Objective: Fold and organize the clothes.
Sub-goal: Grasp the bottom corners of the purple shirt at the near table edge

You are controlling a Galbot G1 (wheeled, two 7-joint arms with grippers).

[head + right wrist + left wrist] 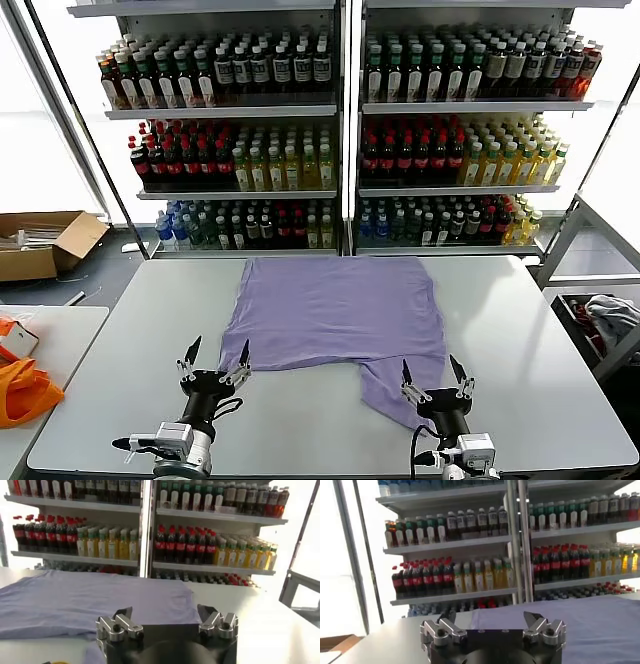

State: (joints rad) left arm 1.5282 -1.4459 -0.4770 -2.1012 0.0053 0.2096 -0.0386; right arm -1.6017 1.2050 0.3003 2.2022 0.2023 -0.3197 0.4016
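Note:
The lavender T-shirt (pixel 335 315) lies flat on the grey-white table (pixel 530 330), plain side up, with one part trailing toward the near edge at the right. It also shows in the left wrist view (pixel 570 622) and the right wrist view (pixel 85 602). No print is visible. My left gripper (pixel 216 352) is open and empty near the table's front, just short of the shirt's near left edge. My right gripper (pixel 432 372) is open and empty at the front, right beside the trailing part of the shirt.
Shelves of drink bottles (pixel 340 130) stand behind the table. A cardboard box (pixel 45 240) lies on the floor at the far left. An orange fabric item (pixel 22 390) sits on a side table at the left. A grey-white cloth heap (pixel 610 315) lies at the right.

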